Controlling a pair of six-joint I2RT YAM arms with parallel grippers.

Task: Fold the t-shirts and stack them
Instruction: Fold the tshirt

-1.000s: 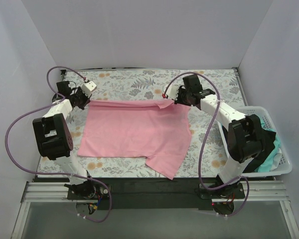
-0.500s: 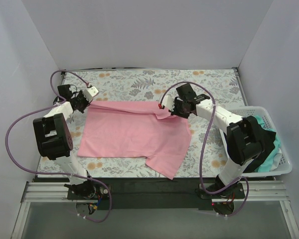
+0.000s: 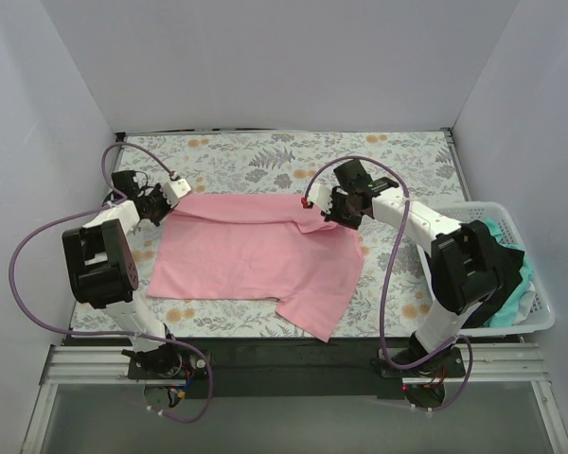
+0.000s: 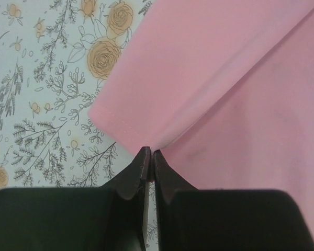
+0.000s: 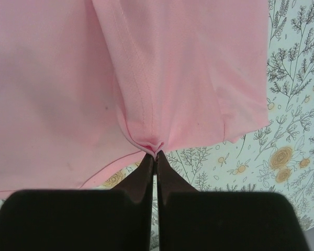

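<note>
Pink cloth fills the middle of the floral sheet point(image 3: 265, 159), and both arms reach out to its far edge. The left arm point(image 3: 99, 257) runs up the left side of the table and bends inward at the wrist, which brings the left gripper point(image 3: 163, 200) to the far-left corner of the pink t-shirt point(image 3: 251, 255). The right arm point(image 3: 426, 225) stretches forward and angles to the left, with the right gripper point(image 3: 324, 210) at the shirt's far-right corner. In the left wrist view the two dark fingers point(image 4: 141, 170) are pressed together, and a folded edge of the cloth runs straight into their tips, so this gripper is pinching the shirt. The right wrist view shows much the same: fingers point(image 5: 167, 175) closed on a small pucker of pink fabric just beside a stitched seam. The shirt lies spread and mostly flat between the two grippers, its far edge turned over toward the near side as a narrow creased strip running from one gripper to the other. At the near-right corner a flap (it looks like a sleeve) juts out at an angle toward the table's near edge. To the right, well apart from the pink shirt, a white basket point(image 3: 525, 326) holds a black shirt point(image 3: 513, 257) and a mint-green shirt point(image 3: 519, 299), both bundled.
</note>
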